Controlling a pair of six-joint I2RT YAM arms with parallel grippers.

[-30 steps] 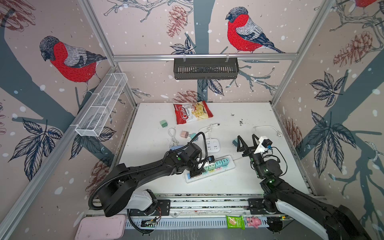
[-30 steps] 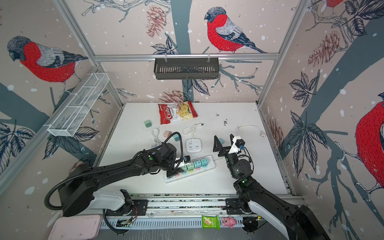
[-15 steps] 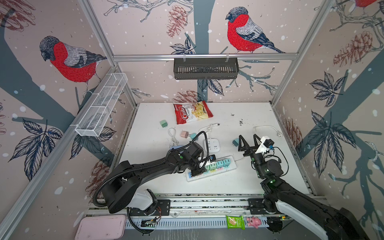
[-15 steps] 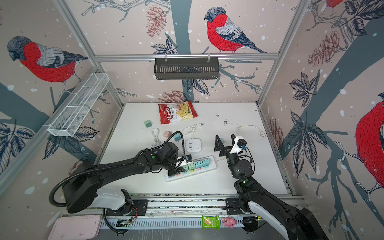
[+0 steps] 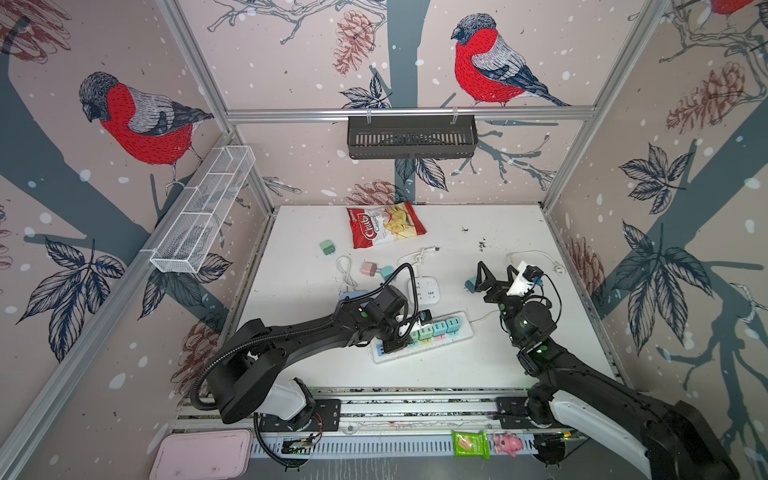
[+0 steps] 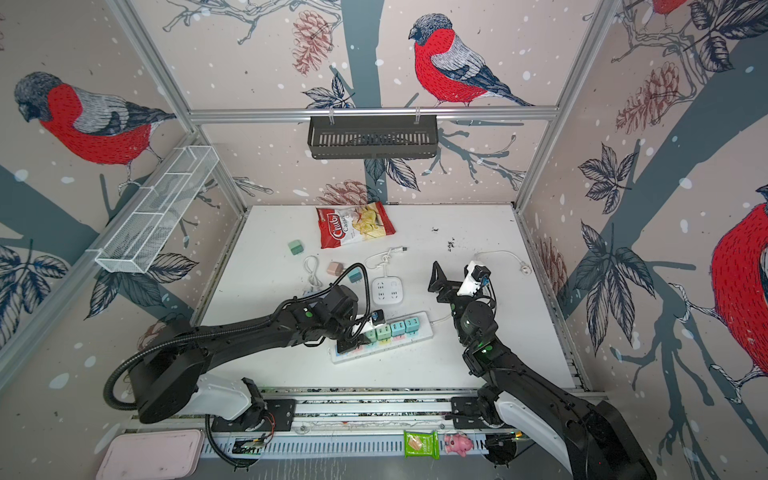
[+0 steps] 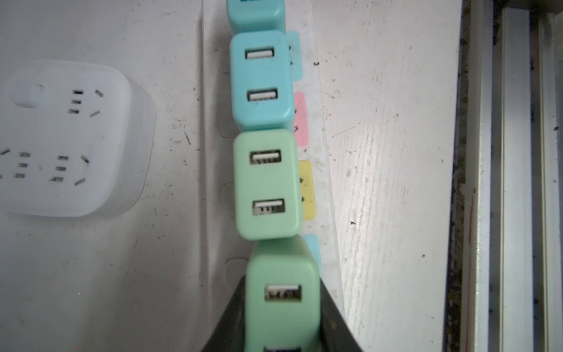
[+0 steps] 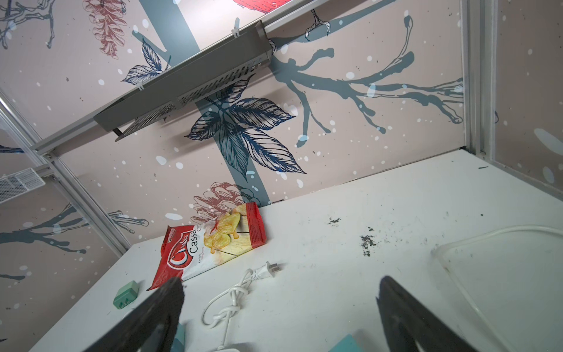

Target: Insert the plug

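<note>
Left wrist view has the left jaws clamped on a mint-green plug (image 7: 281, 301) over the power strip (image 7: 213, 146), its edge touching the next green charger (image 7: 266, 183); whether it is fully seated I cannot tell. In both top views the strip lies near 6 o'clock on the tabletop (image 5: 457, 374), with bare surface toward 5 o'clock. Right jaws stand wide open and empty at 3 o'clock, well apart from the strip.
</note>
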